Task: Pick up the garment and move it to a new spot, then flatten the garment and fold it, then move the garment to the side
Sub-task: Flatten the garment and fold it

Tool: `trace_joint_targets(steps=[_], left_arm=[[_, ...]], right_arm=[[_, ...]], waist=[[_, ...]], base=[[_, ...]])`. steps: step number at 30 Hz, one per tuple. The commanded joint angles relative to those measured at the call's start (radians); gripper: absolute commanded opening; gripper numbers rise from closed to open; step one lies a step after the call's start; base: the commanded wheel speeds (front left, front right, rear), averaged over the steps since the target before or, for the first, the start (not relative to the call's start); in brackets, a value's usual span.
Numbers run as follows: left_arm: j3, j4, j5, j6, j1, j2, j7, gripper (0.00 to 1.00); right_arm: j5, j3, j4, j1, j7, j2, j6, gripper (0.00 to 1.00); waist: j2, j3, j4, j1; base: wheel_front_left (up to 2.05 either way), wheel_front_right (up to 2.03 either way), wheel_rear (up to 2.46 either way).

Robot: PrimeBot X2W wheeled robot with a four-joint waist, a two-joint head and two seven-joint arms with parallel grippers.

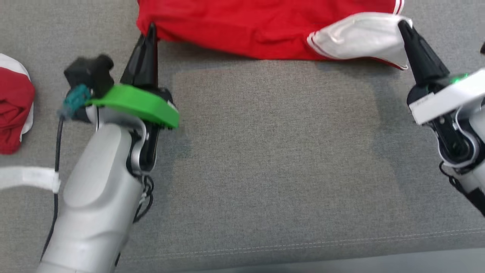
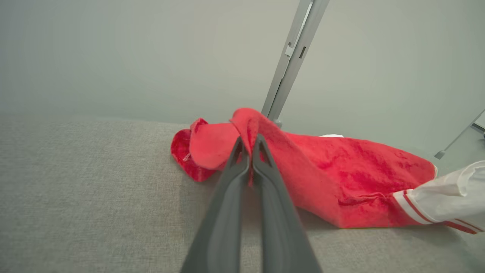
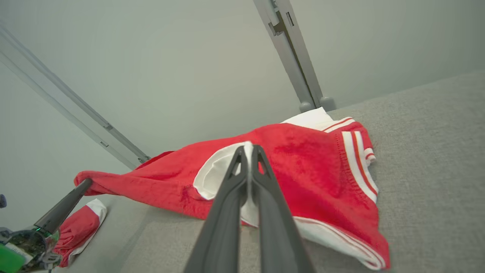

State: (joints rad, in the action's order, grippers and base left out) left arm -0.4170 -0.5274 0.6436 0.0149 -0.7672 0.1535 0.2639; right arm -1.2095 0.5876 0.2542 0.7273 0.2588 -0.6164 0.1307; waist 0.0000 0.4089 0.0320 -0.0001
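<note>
The garment (image 1: 246,26) is red with white, red-striped panels and lies along the far side of the grey surface. My left gripper (image 1: 151,28) is shut on its red left corner, which stands lifted off the surface at the gripper (image 2: 248,146) in the left wrist view. My right gripper (image 1: 402,23) is shut on the white panel at the garment's right end. In the right wrist view the gripper (image 3: 248,151) pinches that white fabric, with the red garment (image 3: 303,163) spread behind it.
A second red and white garment (image 1: 13,110) lies bunched at the left edge, also seen as a small bundle (image 3: 79,231) in the right wrist view. A white strap (image 1: 28,178) crosses the lower left. A grey metal post (image 2: 291,57) stands behind the grey cushioned surface (image 1: 265,151).
</note>
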Motion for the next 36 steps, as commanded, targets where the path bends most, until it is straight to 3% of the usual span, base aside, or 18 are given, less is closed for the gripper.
trace_joint_targets(steps=[1,7,13,18,27,36], left_arm=[[0.003,0.022,-0.005,-0.01,0.032,0.019,-0.004,0.0],[-0.014,0.33,-0.007,-0.125,0.329,0.1,-0.095,0.0],[-0.039,0.567,0.006,-0.212,0.565,0.188,-0.224,0.0],[-0.057,0.678,0.031,-0.238,0.692,0.239,-0.303,0.0],[-0.056,0.72,0.075,-0.265,0.836,0.294,-0.354,0.0],[-0.048,0.721,0.104,-0.27,0.89,0.314,-0.368,0.0]], right_arm=[[0.012,-0.022,-0.014,-0.027,0.007,0.003,0.0,0.0],[0.087,-0.173,-0.124,-0.34,0.006,0.082,0.0,0.0],[0.111,-0.231,-0.208,-0.6,-0.016,0.113,0.0,0.0],[0.128,-0.3,-0.277,-0.774,-0.09,0.13,0.0,0.0],[0.183,-0.424,-0.365,-0.996,-0.249,0.22,0.0,0.0],[0.249,-0.551,-0.421,-1.039,-0.33,0.304,0.0,0.0]], waist=[[0.0,-0.032,-0.012,0.0001],[0.0,-0.088,-0.03,0.0001],[0.0,-0.152,-0.033,0.0001],[0.0,-0.194,-0.03,0.0001],[0.0,-0.237,-0.037,0.0001],[0.0,-0.253,-0.04,0.0001]], base=[[0.0,0.0,0.0],[0.0,0.0,0.0],[0.0,0.0,0.0],[0.0,0.0,0.0],[0.0,0.0,0.0],[0.0,0.0,0.0]])
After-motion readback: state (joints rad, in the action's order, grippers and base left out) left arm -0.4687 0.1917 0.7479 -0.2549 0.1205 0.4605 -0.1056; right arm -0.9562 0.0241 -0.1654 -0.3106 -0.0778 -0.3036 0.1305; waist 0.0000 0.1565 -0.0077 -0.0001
